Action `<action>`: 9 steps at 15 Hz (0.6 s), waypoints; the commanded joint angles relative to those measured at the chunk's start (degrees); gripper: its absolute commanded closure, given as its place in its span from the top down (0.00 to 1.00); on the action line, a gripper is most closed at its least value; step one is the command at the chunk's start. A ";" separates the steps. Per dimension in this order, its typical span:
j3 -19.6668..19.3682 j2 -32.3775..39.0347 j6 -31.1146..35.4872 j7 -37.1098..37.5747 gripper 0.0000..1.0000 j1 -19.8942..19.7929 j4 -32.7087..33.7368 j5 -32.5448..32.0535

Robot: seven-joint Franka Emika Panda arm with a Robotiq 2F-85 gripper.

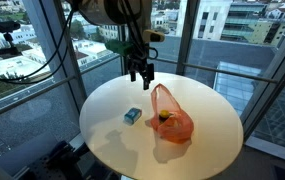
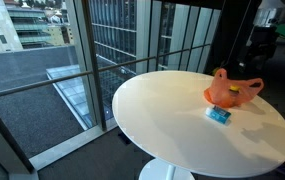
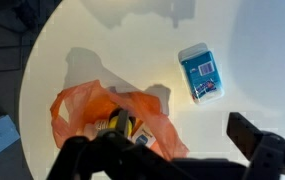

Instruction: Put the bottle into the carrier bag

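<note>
An orange carrier bag (image 1: 174, 122) lies on the round white table (image 1: 207, 100). It also shows in the other exterior view (image 2: 229, 91) and in the wrist view (image 3: 82, 112). A yellow and black bottle (image 3: 123, 126) lies inside the bag's mouth, seen as a dark and yellow spot in an exterior view (image 1: 164, 117). My gripper (image 1: 142, 73) hangs above the table behind the bag. In the wrist view the gripper (image 3: 172, 150) is open and empty, with its fingers apart over the bag's edge and the bare table.
A small blue and white packet (image 1: 132, 115) lies on the table beside the bag, also seen in an exterior view (image 2: 218, 114) and in the wrist view (image 3: 201, 73). Glass walls and a railing surround the table.
</note>
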 commanded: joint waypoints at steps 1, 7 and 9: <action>2.03 -5.43 -6.67 -0.53 1.00 -0.10 -1.25 -1.96; 4.64 -11.36 -18.44 -6.27 1.00 1.31 -0.25 -0.37; 5.08 -12.48 -20.42 -6.87 1.00 1.50 0.20 -0.41</action>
